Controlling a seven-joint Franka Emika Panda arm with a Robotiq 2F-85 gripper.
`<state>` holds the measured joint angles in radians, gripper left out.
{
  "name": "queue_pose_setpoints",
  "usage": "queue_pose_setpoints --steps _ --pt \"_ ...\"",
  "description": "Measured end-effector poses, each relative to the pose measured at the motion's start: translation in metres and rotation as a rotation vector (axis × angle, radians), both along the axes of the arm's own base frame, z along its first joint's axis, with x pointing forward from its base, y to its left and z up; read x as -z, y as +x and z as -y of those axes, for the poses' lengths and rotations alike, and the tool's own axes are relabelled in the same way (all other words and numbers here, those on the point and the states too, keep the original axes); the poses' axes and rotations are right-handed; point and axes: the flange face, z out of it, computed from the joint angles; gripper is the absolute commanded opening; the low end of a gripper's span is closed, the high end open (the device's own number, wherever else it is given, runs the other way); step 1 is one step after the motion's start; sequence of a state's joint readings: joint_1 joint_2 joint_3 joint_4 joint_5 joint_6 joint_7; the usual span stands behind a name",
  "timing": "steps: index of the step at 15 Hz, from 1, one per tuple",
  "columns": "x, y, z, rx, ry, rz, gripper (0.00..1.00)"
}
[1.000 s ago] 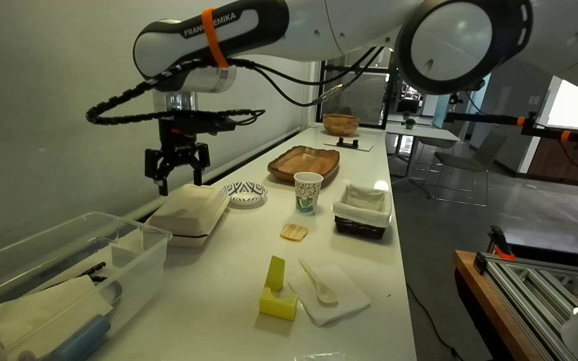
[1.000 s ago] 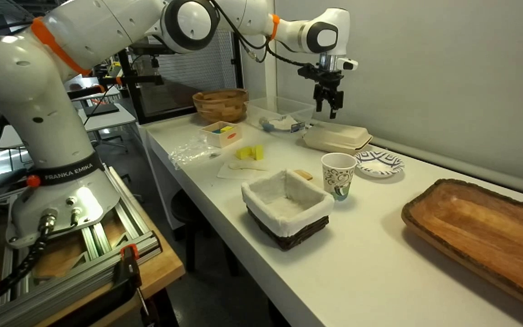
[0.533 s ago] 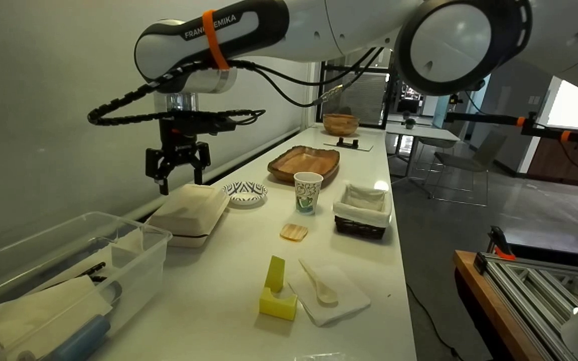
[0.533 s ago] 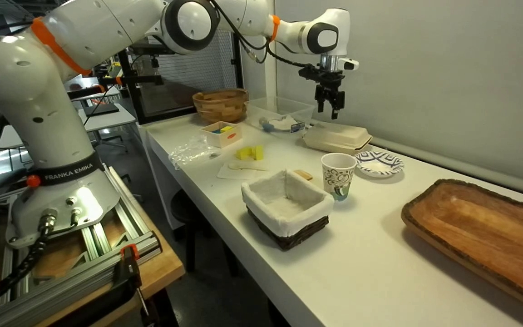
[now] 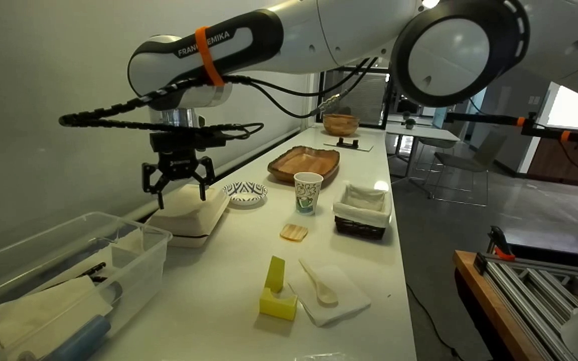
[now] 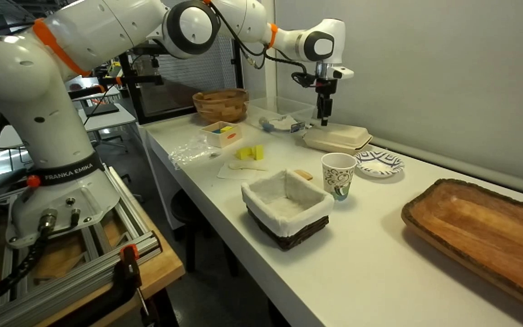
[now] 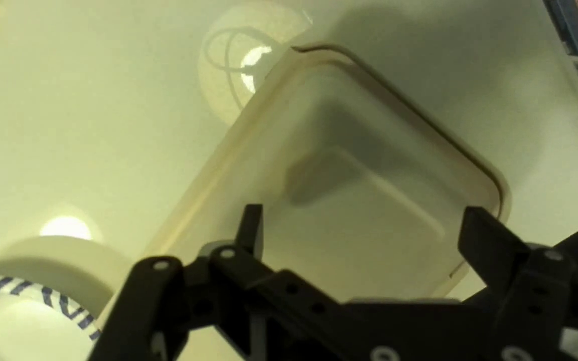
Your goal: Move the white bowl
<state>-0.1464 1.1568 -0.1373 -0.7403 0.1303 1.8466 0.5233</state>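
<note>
The jaws stand wide apart above the closed off-white clamshell box, set on the desk (image 5: 208, 301) between the striped dish (image 5: 245, 194) and the clear bin (image 5: 144, 281). That holds a pale sheet (image 5: 43, 307) and a blue object (image 5: 81, 340); a small wooden box (image 6: 223, 139) holds blue and yellow pieces (image 6: 226, 129).

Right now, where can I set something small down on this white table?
Between the yellow notched block and clear plastic bin, or between the white-lined wicker basket and brown wooden tray. It's crowded around the off-white clamshell box: black gripper above, blue-patterned round dish close by.
</note>
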Motion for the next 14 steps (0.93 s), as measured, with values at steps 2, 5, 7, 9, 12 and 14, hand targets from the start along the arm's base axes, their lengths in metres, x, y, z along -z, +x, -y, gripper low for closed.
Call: queue_pose_setpoints --steps 2,5,7,9,12,14 --pt "0.0078 -0.0008 -0.0002 0.106 0.001 -0.009 1.00" --pt "0.0134 -0.0005 0.0014 0.261 0.002 -0.007 1.00" --pt "0.0125 0.0005 0.0025 0.348 0.005 0.001 1.00" --pt "0.0088 0.0021 0.0020 0.403 0.010 0.009 1.00" --pt "0.0053 0.0038 0.0017 0.454 0.009 0.018 1.00" --pt "0.0073 0.0038 0.0026 0.471 0.009 0.018 1.00"
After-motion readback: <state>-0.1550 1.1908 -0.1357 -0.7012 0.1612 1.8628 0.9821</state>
